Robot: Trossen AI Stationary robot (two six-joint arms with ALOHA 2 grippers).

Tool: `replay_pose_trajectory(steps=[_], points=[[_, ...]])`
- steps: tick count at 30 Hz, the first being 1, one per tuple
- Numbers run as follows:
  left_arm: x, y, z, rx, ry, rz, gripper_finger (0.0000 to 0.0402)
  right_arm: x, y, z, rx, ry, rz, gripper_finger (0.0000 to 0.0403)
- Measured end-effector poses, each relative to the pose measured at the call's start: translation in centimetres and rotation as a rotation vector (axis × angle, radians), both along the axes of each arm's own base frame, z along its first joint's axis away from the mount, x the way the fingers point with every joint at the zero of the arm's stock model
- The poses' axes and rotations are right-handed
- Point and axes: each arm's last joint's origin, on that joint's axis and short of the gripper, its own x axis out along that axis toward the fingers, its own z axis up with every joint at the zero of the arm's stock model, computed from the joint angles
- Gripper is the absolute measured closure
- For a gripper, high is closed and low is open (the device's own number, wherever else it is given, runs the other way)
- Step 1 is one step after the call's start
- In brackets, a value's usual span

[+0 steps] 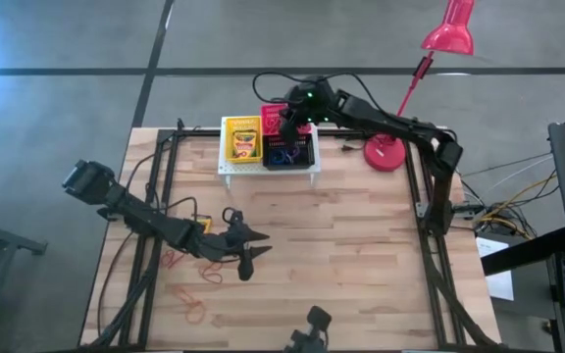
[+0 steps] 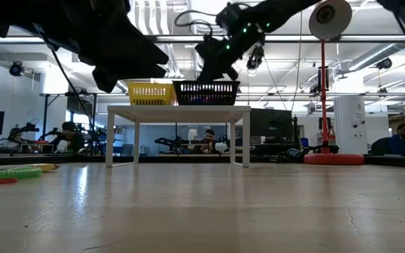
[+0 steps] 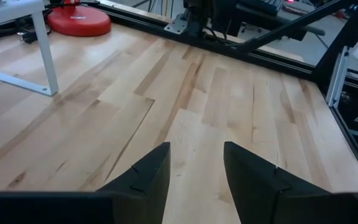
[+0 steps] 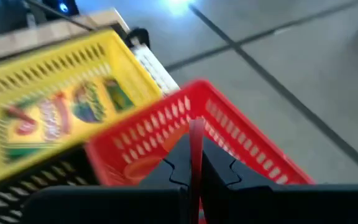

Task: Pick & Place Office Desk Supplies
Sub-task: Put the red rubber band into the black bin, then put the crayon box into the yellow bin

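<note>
L. arm is extended low over the counter's near-left part; its tool [image 1: 246, 251] is held empty, fingers [image 3: 143, 178] parted. R. arm is stretched from the far-right side toward the far centre, wrist raised; its tool [image 4: 195, 165] is clamped on a thin red item over a red basket.

Red basket [image 4: 185, 134] flat, rim free; yellow basket [image 1: 242, 141] holds crayon box [image 1: 244, 144]

Overhead looks straight down, low looks level across the table [image 1: 361, 245], wrists look close; all share it.
</note>
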Motion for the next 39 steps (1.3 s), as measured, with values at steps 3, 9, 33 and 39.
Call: replay_pose_trajectory(steps=[3,9,33,39], points=[[0.0,0.0,0.0,-0.001,0.000,-0.001,0.0248,0.1,-0.7,-1.2,0.030,0.050,-0.012,0.0394],[0.0,-0.1,0.0,-0.001,-0.001,-0.003,0.0248,-0.1,-1.3,-1.8,0.044,0.071,-0.027,0.0371],[0.0,-0.1,0.0,-0.014,-0.005,0.000,0.0248,-2.3,10.1,5.0,-0.087,0.115,0.186,0.0237],[-0.2,-0.5,0.0,-0.020,-0.005,-0.011,0.0248,-2.6,18.9,2.6,-0.142,0.126,0.368,0.0257]])
